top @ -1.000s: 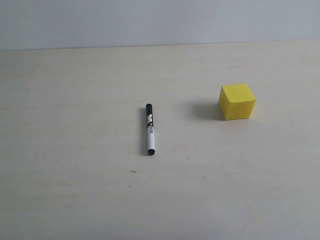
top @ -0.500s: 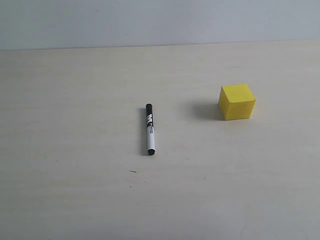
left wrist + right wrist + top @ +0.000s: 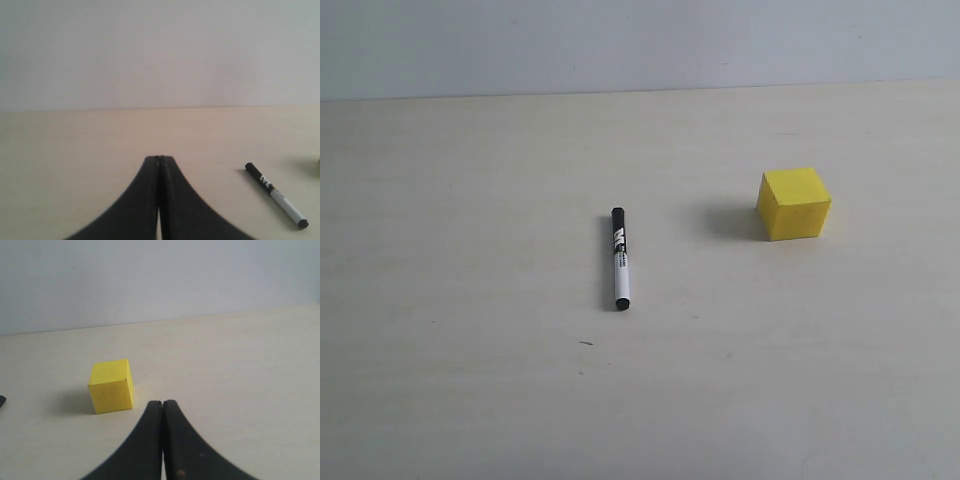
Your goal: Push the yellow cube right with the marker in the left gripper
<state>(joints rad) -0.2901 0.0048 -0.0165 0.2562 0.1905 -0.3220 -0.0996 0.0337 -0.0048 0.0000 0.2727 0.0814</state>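
in the exterior view, a slim marker (image 3: 620, 258) with a black cap, a white printed barrel and a black end lay flat on the pale, faintly wood-grained tabletop (image 3: 460, 220). it was near the middle, with its cap pointing toward the far edge. a small, sharp-edged, bright yellow cube (image 3: 794, 203) sat well apart to the marker's right and a little farther back, casting a soft shadow on its left side. a tiny dark speck (image 3: 586, 343) marked the tabletop just in front of the marker. a plain, matte, grey-white wall (image 3: 640, 40) rose behind the far edge.

in the left wrist view, the left gripper (image 3: 159, 160) was clenched. its two smooth, curved black fingers were pressed together with only a hairline seam between them, and they grasped nothing. the marker (image 3: 276, 195) lay loose on the tabletop off to one side of the fingers, apart from them, its cap end the farther from the camera.

in the right wrist view, the right gripper (image 3: 162, 405) was likewise clenched on nothing, its black fingers meeting at the tips. the yellow cube (image 3: 111, 386) rested on the tabletop near the fingertips but apart from them, beyond them and off to one side, its faces matte and even. a sliver of black at the picture's edge was too cropped to name.
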